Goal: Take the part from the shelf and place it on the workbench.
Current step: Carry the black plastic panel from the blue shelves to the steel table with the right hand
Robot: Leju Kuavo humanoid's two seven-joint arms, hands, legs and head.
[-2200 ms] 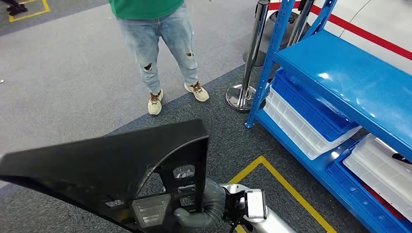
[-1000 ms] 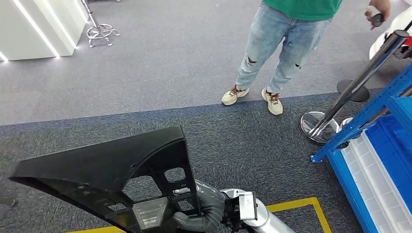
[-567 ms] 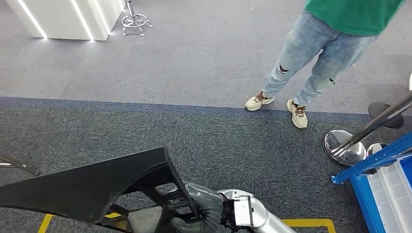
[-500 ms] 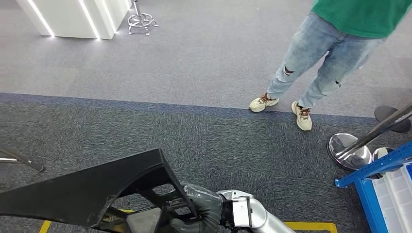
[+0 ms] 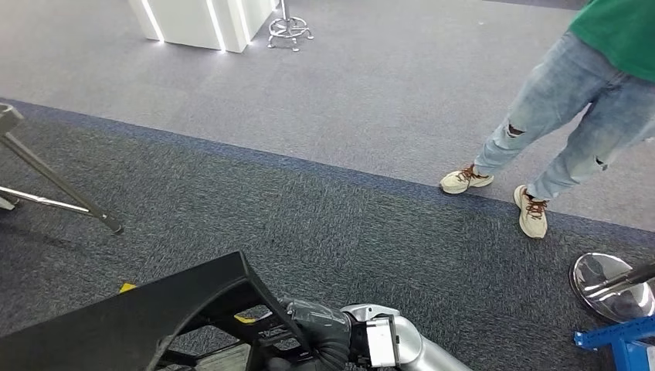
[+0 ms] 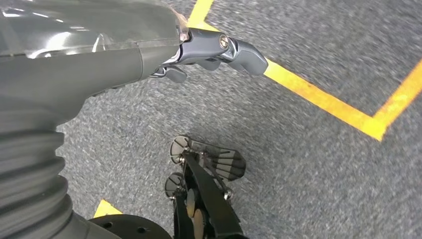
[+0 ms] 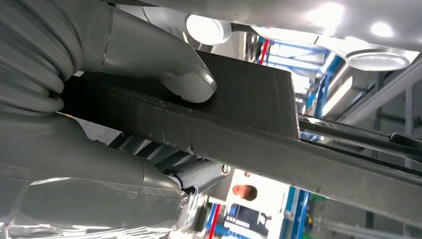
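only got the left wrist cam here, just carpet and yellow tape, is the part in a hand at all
Observer: Yes. The right hand grips the black part at its ribbed end, low in the head view.
Operator: how is it gripped
Observer: In the right wrist view the thumb presses on the flat face of the part, with the other fingers underneath it.
Operator: anyone close by
Observer: A person in jeans stands on the lighter carpet ahead and to the right.
Operator: workbench in sight yet
Observer: I can't pick one out. A metal leg crosses the dark carpet on the left.
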